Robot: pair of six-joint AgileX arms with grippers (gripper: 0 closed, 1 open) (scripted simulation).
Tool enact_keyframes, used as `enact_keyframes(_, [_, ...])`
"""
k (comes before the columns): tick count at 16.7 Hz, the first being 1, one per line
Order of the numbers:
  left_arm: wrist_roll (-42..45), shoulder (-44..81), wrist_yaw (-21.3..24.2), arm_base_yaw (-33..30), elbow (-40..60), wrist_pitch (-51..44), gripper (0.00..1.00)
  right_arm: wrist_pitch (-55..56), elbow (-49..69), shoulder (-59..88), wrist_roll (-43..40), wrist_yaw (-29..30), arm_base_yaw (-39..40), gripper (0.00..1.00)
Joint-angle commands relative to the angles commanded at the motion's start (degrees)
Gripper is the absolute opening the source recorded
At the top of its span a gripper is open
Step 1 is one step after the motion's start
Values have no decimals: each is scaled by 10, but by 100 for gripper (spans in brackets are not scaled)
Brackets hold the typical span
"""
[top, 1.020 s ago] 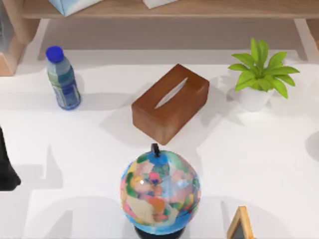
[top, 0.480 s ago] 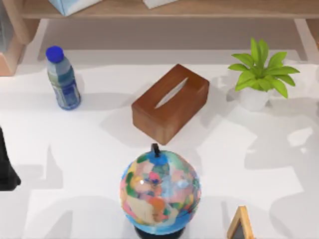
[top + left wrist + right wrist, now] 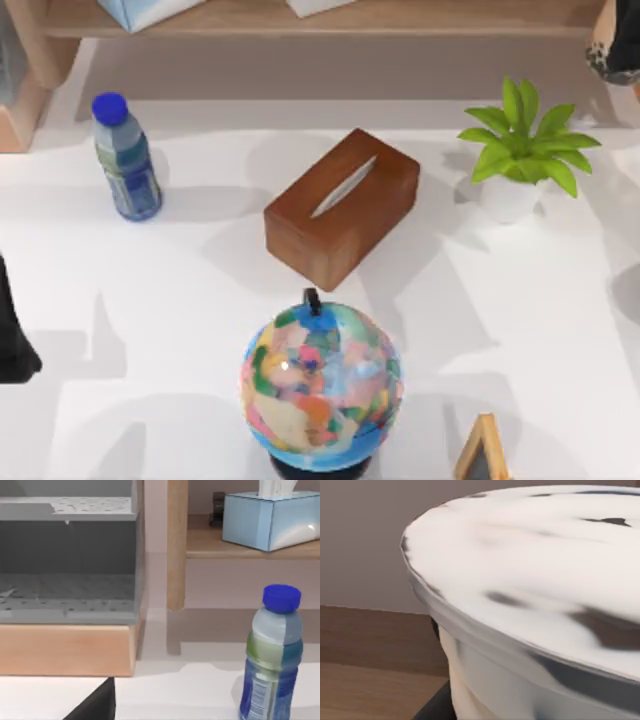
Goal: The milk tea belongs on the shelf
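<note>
**Milk tea up at the shelf's right end, on the right arm**

The milk tea (image 3: 612, 45) sits at the far right corner of the desk (image 3: 180, 300) in the top view, right against the right end of the shelf (image 3: 400, 18). Only a cropped bit of it shows there: pale body with dark blotches. In the right wrist view the cup (image 3: 530, 580) is pressed close to the camera: broad white lid with dark smears, a grey rim band and a pale wall tapering down below it. Long axis looks upright, lid roughly level. Wood surface (image 3: 370, 690) lies below and behind the cup, so it reads as over or beside the shelf board; whether the base is touching the board can't be told.

Key relation: the cup is directly in front of the right wrist, so the right arm is the one on it. A dark edge shows under the cup, but the state of the right jaws can't be told, clamped or not.

The left arm (image 3: 12, 330) is parked at the desk's left edge, far from the cup. Its jaws can't be judged either.

The coming move likely turns on whether the cup's base is settled on the board before letting go.
</note>
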Motion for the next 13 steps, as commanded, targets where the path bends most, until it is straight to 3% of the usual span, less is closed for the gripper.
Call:
enact_keyframes(6, [0, 0, 0, 0, 0, 0, 100, -180, 160, 27, 10, 164, 123, 0])
enact_keyframes(13, [0, 0, 0, 0, 0, 0, 100, -338, 308, 77, 11, 313, 197, 0])
